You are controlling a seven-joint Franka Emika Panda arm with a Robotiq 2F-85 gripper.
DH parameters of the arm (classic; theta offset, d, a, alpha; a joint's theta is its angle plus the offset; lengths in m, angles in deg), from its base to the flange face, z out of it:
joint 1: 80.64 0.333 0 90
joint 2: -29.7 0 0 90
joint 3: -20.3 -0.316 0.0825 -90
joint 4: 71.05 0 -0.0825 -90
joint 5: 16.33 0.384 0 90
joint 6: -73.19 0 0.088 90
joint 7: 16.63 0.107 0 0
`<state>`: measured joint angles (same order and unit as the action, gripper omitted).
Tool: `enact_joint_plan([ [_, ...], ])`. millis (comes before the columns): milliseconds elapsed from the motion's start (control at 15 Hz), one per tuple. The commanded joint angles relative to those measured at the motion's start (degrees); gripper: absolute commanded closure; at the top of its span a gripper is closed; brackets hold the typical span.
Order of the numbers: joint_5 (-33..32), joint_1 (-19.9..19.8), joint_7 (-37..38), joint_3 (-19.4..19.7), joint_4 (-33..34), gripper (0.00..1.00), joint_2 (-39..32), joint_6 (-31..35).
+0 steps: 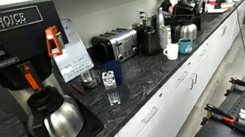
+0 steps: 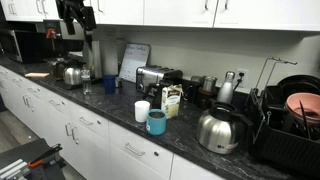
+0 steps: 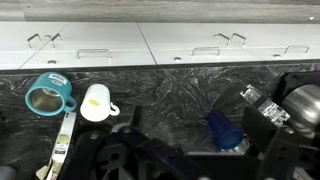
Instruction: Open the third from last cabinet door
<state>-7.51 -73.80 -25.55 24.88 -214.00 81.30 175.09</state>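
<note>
White lower cabinet doors (image 3: 110,35) with metal handles run along the top of the wrist view, all shut. They also show below the counter in both exterior views (image 1: 173,95) (image 2: 75,130). White upper cabinet doors (image 2: 180,10) hang above the counter, also shut. My gripper (image 3: 196,120) shows in the wrist view, as dark fingers spread apart over the dark counter (image 3: 170,85), holding nothing. A blue cup (image 3: 225,130) stands on the counter below, between the fingers. I can pick out the arm and gripper in both exterior views.
The counter holds a teal mug (image 3: 45,97) (image 2: 157,122), a white mug (image 3: 93,102) (image 2: 142,110), a toaster (image 2: 155,77) (image 1: 114,47), a steel kettle (image 2: 218,130), a coffee maker with carafe (image 1: 56,121) and a dish rack (image 2: 290,120).
</note>
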Motion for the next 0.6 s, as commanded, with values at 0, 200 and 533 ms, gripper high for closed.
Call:
enact_joint_plan([
  [0,0.52,-0.88,-0.54,-0.55,0.12,0.0,-0.08,-0.18],
  [200,0.83,-0.36,-0.21,-1.67,0.66,0.0,-1.67,2.26],
  [533,2.13,2.54,-0.89,-5.61,3.44,0.0,-9.06,16.95],
])
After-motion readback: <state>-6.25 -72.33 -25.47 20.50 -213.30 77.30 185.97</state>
